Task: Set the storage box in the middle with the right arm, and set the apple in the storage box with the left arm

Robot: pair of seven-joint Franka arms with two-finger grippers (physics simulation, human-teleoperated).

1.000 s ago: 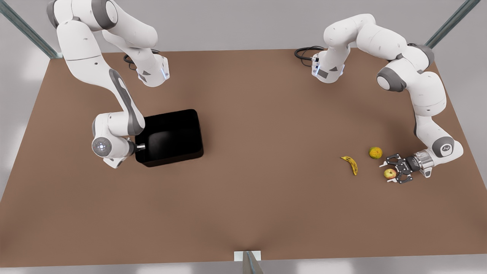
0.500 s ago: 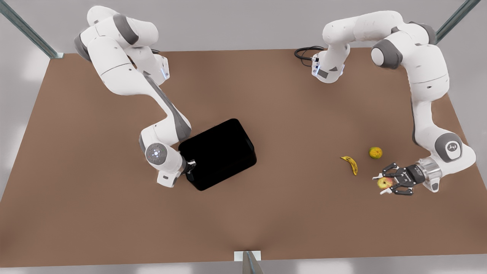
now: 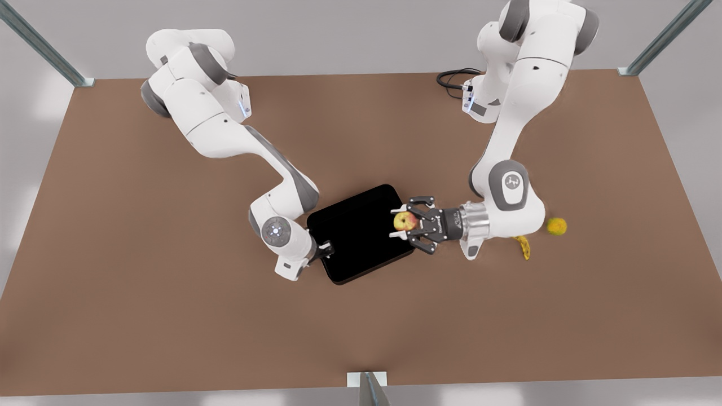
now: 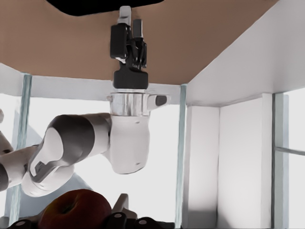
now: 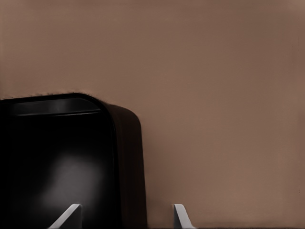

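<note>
The black storage box (image 3: 355,237) sits near the table's middle, turned at an angle. My right gripper (image 3: 326,248), on the arm at the front view's left, is open around the box's near-left wall. In the right wrist view its white fingertips (image 5: 71,215) straddle the wall of the storage box (image 5: 57,157). My left gripper (image 3: 401,221) comes from the front view's right and is shut on the apple (image 3: 403,221), over the box's right edge. The apple (image 4: 74,210) also shows in the left wrist view, with the right gripper (image 4: 128,28) farther off.
A spotted banana (image 3: 523,246) lies partly behind the left arm's wrist. A round orange-green fruit (image 3: 557,226) rests beside it. Cables (image 3: 451,79) coil at the back near an arm base. A metal post (image 3: 366,386) stands at the table's front edge.
The right gripper has pulled the storage box from the front view's left toward the middle and turned it. The left gripper closed on the apple and carried it over to the box.
</note>
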